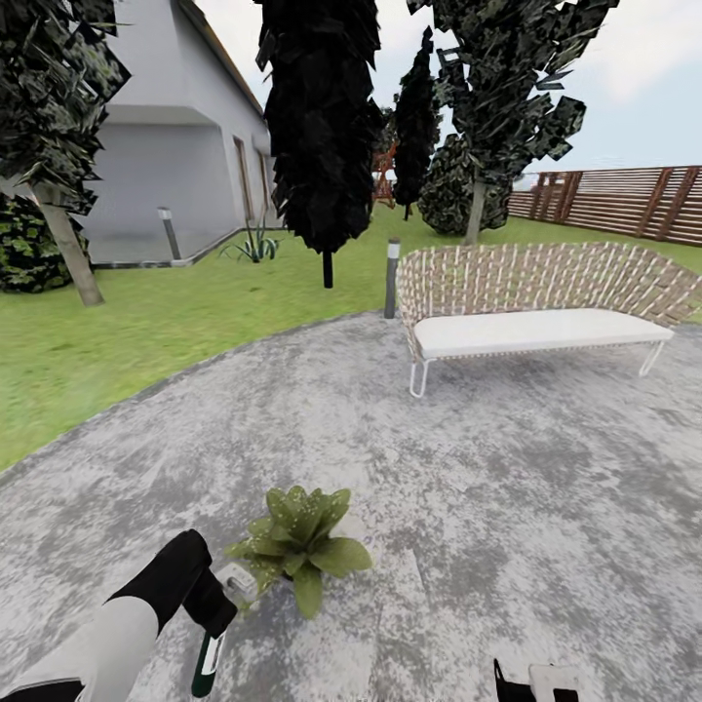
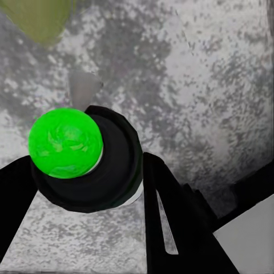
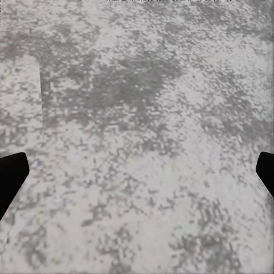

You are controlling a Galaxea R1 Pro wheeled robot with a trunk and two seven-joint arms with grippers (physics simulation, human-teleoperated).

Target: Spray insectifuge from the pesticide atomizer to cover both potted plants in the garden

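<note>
One potted plant [image 1: 302, 541], a rosette of speckled green leaves, stands on the grey paved patio [image 1: 507, 487] of the garden, near the front. Just left of it and lower, my left gripper [image 1: 216, 624] is shut on the pesticide atomizer [image 1: 208, 666], a slim dark bottle with a white label. In the left wrist view the atomizer [image 2: 68, 142] sits between the black fingers [image 2: 171, 211] with a bright green top, and a leaf of the plant [image 2: 40, 20] is at the edge. My right gripper [image 3: 137, 171] is open over bare paving and peeks in at the head view's bottom edge [image 1: 536, 682].
A woven bench [image 1: 541, 302] with a white seat stands at the patio's far right, a short lamp post [image 1: 392, 278] beside it. Lawn [image 1: 146, 322], dark trees [image 1: 322, 127], a grey house [image 1: 175, 146] and a slatted fence [image 1: 624, 200] lie beyond.
</note>
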